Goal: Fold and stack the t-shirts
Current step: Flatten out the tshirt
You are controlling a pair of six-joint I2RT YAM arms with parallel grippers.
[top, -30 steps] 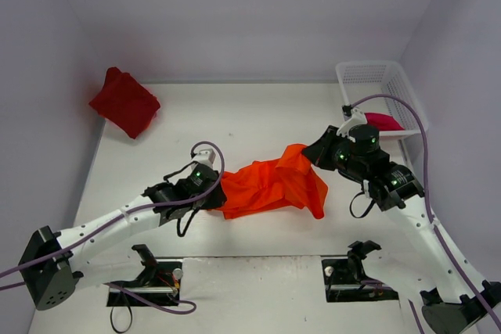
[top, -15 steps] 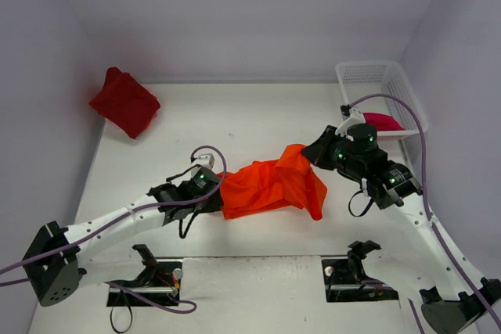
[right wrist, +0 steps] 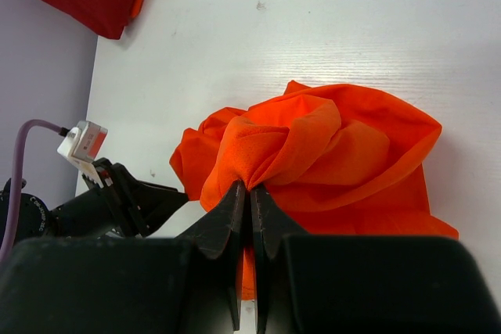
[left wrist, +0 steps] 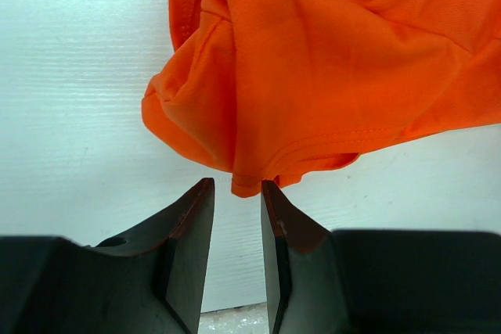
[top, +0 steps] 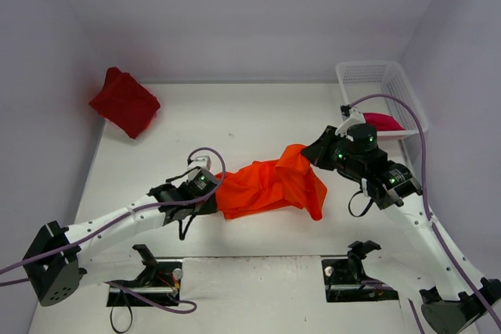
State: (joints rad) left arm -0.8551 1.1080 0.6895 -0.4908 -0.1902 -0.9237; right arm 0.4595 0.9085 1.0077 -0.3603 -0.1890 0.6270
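Stretching left-to-right, orange t-shirt (top: 266,187) is pinched by right hand (right wrist: 250,191); left hand (left wrist: 236,185) gapes.

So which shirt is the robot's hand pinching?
The orange t-shirt, mid-table, in the right hand. The dark red t-shirt lies on another orange one; the pink t-shirt is in the basket.
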